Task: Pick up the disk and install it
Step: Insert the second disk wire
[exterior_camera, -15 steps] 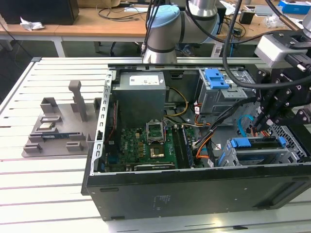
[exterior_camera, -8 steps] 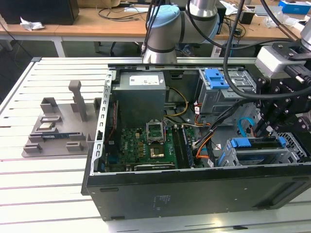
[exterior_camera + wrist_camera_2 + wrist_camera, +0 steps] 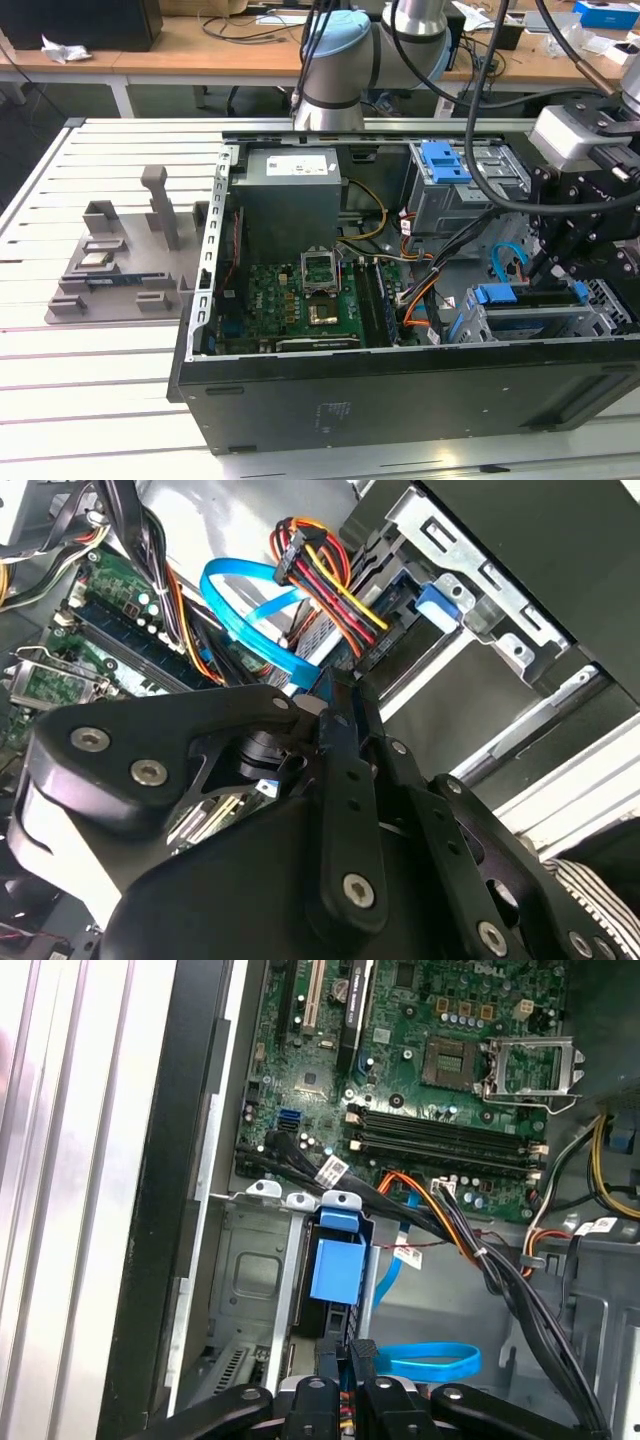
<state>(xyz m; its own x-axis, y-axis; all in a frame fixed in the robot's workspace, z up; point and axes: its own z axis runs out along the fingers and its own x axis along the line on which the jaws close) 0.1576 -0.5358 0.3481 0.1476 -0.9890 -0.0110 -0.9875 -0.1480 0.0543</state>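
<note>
The disk (image 3: 520, 298) stands on edge in the drive cage (image 3: 600, 310) at the exterior view's lower right of the open computer case. Its blue frame tab (image 3: 338, 1265) faces up out of the slot in the first wrist view. My gripper (image 3: 537, 272) hovers right at the disk's exposed end, and its black fingertips (image 3: 327, 1352) nearly meet at the frame's edge. In the second wrist view the gripper (image 3: 338, 695) has its fingers pressed close together, with nothing visibly between them. I cannot tell whether the tips touch the disk.
A blue flat cable (image 3: 430, 1360) loops beside the cage, and black and orange wires (image 3: 450, 1225) cross above it. The motherboard (image 3: 310, 300), a grey box with a white label (image 3: 290, 190) and a second blue bracket (image 3: 445, 160) share the case. A grey fixture (image 3: 110, 265) sits on the slatted table.
</note>
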